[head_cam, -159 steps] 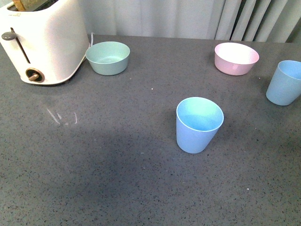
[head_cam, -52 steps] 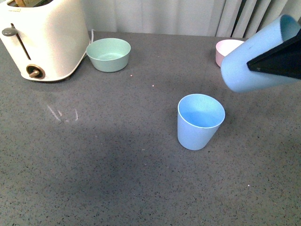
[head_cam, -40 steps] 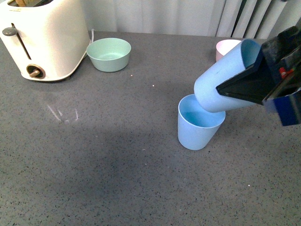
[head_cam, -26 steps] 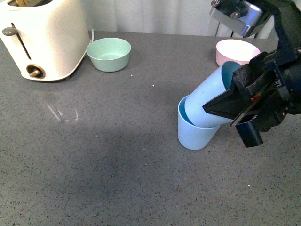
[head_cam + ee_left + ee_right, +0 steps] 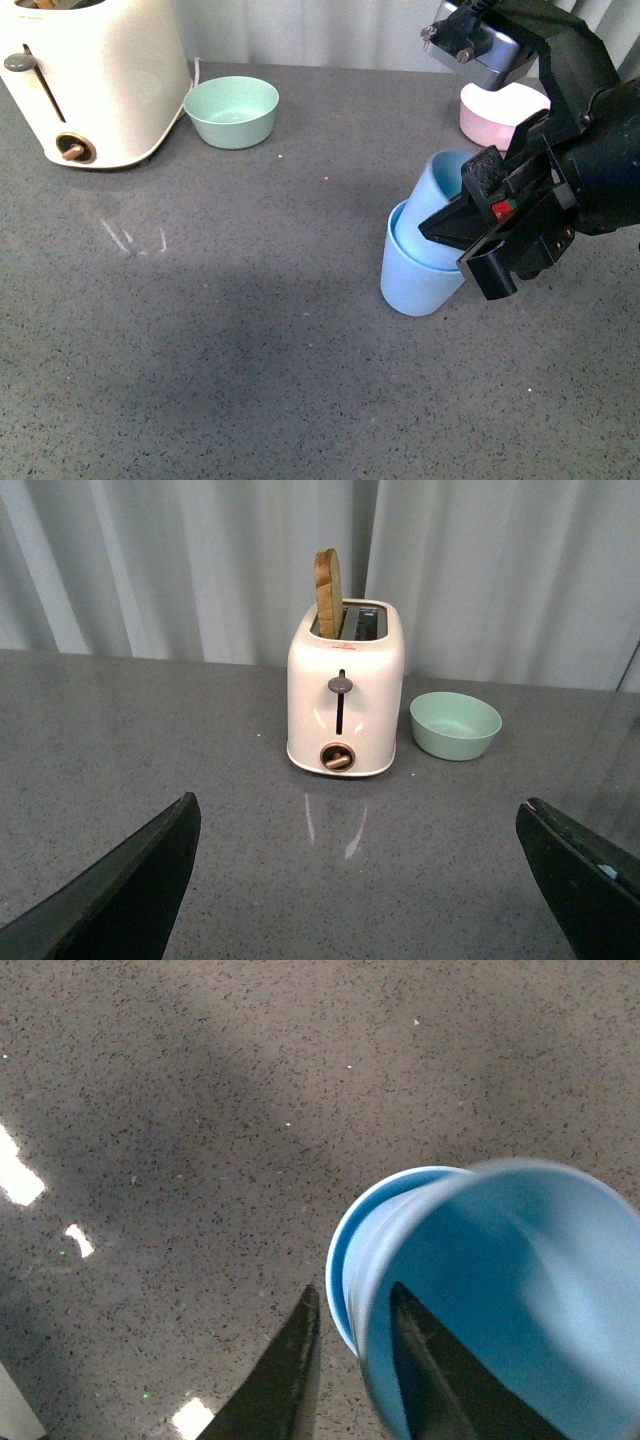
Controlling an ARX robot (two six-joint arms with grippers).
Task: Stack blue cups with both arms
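Two light blue cups stand nested on the grey table right of centre. The lower cup (image 5: 412, 285) stands upright and the upper cup (image 5: 441, 190) sits inside it, leaning slightly. My right gripper (image 5: 468, 238) is just starting to open with its fingers astride the upper cup's near wall. In the right wrist view one finger (image 5: 296, 1365) is outside the upper cup (image 5: 520, 1290) and the other (image 5: 432, 1375) is inside it; the lower cup's rim (image 5: 337, 1250) shows beside them. My left gripper (image 5: 350, 880) is open and empty above bare table, out of the front view.
A white toaster (image 5: 90, 80) with bread stands at the far left, also in the left wrist view (image 5: 345, 695). A mint-green bowl (image 5: 231, 112) sits beside it. A pink bowl (image 5: 500, 115) sits behind the right arm. A curtain hangs behind the table.
My right gripper brought the second blue cup in from the right, tilted it into the standing cup, and it now sits deeper and more upright. The jaws have loosened.
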